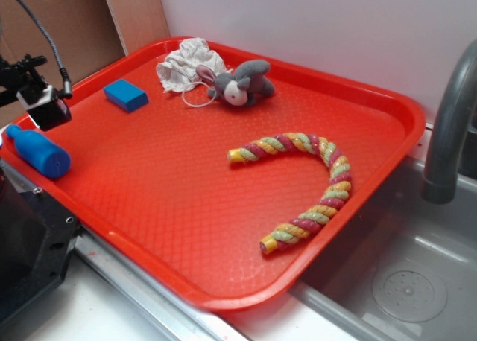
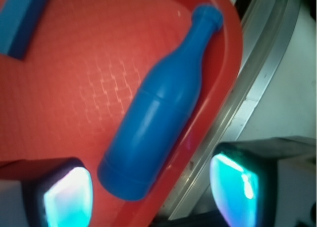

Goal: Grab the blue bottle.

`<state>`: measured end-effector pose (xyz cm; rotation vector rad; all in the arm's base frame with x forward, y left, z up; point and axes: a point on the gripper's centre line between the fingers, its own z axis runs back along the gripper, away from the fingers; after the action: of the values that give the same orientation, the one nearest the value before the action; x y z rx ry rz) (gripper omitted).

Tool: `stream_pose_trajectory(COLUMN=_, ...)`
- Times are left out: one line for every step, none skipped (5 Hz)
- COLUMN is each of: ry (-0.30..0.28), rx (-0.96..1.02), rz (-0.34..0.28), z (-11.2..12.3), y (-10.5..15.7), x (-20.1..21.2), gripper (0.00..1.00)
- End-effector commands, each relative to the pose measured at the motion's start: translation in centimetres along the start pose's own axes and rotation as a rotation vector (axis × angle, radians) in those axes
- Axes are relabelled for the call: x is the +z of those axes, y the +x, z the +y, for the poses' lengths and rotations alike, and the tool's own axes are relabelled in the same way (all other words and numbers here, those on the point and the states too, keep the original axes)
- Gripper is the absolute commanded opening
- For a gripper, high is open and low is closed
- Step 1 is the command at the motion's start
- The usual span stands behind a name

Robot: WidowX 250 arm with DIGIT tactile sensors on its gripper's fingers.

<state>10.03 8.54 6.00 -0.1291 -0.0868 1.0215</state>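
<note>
hand [image 2: 151, 192] open, fingers [image 2: 67, 197] spread wide, pointing downward; arm at left edge of exterior view.

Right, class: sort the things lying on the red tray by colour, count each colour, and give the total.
Blue: 2, bottle and block
Grey: 1, plush toy
White: 1, cloth
Multicoloured: 1, rope
Total: 5

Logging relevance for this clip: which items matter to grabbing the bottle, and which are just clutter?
Job: blue bottle, lying at the tray's edge; gripper, open.
Clutter: blue block, plush mouse, white cloth, rope toy.
</note>
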Motion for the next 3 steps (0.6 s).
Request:
stream_pose_trajectory(ry=-0.003, rx=-0.002, rz=-0.015, z=0.2, y=-0.4, x=0.2, gripper=1.00)
stream_pose_trajectory(ry=-0.003, rx=-0.002, rz=-0.015, z=0.2, y=-0.4, x=0.2, gripper=1.00)
stream_pose_trajectory(ry=0.034, rx=-0.033, rz=0.016, z=-0.7, y=0.9, x=-1.6, gripper=1.00)
